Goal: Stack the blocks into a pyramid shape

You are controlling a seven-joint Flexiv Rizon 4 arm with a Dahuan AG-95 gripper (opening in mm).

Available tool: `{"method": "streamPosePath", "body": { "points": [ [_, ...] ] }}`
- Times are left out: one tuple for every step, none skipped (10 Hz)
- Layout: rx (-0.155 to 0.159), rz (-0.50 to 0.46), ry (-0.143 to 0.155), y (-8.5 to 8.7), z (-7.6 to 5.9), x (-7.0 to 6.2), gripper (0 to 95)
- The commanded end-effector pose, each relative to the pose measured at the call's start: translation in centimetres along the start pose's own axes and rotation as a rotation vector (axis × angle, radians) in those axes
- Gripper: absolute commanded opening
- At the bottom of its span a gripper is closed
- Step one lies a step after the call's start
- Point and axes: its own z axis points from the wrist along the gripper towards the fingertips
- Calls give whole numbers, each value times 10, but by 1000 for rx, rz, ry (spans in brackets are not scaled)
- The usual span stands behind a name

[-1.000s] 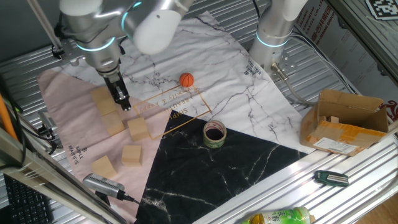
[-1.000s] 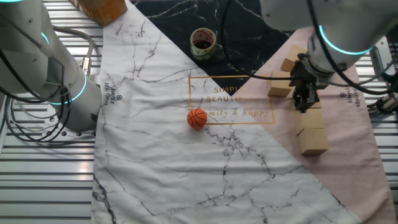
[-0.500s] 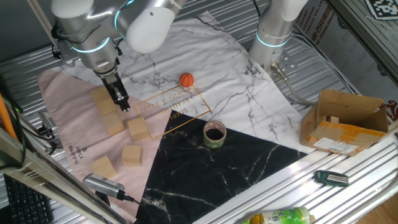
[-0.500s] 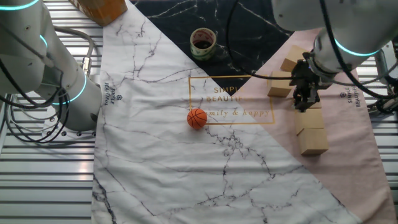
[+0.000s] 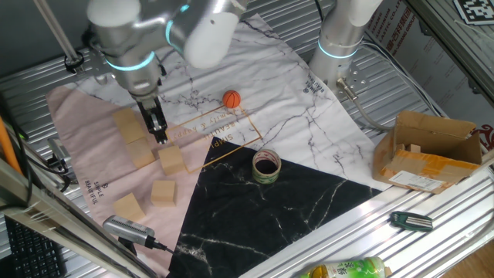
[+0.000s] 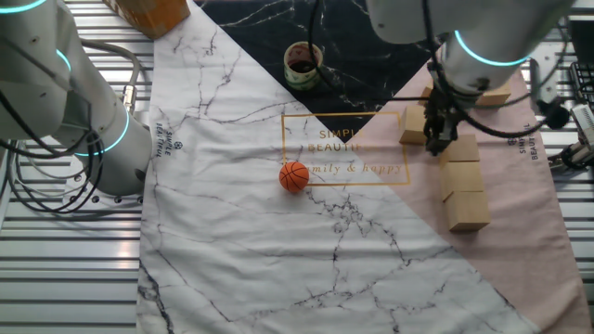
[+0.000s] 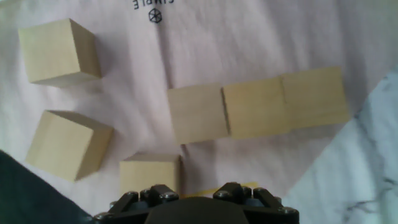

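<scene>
Six tan wooden blocks lie on the pink cloth. Three of them touch in a straight row (image 7: 255, 107), which also shows as a row (image 5: 133, 135) in one fixed view and a row (image 6: 462, 176) in the other. The rest lie loose: one block (image 5: 171, 160) beside the row's end, another block (image 5: 163, 191) and a third block (image 5: 129, 206) nearer the cloth's edge. My gripper (image 5: 160, 133) hangs a hand's breadth above the cloth between the row and the nearest loose block (image 7: 149, 174). Its fingers look close together and hold nothing. In the hand view the blocks show, with the two fingertips at the bottom edge.
A small orange ball (image 5: 231, 99) rests on the white marble cloth. A tape roll (image 5: 266, 166) stands at the black cloth's corner, and an open cardboard box (image 5: 432, 150) sits at the right. A second arm's base (image 5: 340, 46) rises at the back.
The gripper has shifted sideways off the row of three towards the nearest loose block, and the arm above it has swung round. No block has moved.
</scene>
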Motion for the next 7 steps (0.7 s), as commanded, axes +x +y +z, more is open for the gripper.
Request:
{"method": "streamPosePath", "body": {
  "points": [
    [-1, 31, -6, 10, 4, 3, 570],
    [-1, 34, -8, 12, 5, 3, 570],
    [-5, 51, -9, 16, 6, 3, 570],
    [-6, 63, -9, 18, 7, 3, 570],
    [-6, 68, -9, 20, 8, 3, 570],
    [-8, 75, -12, 21, 8, 3, 570],
    [-8, 88, -14, 23, 10, 3, 570]
  ]
}}
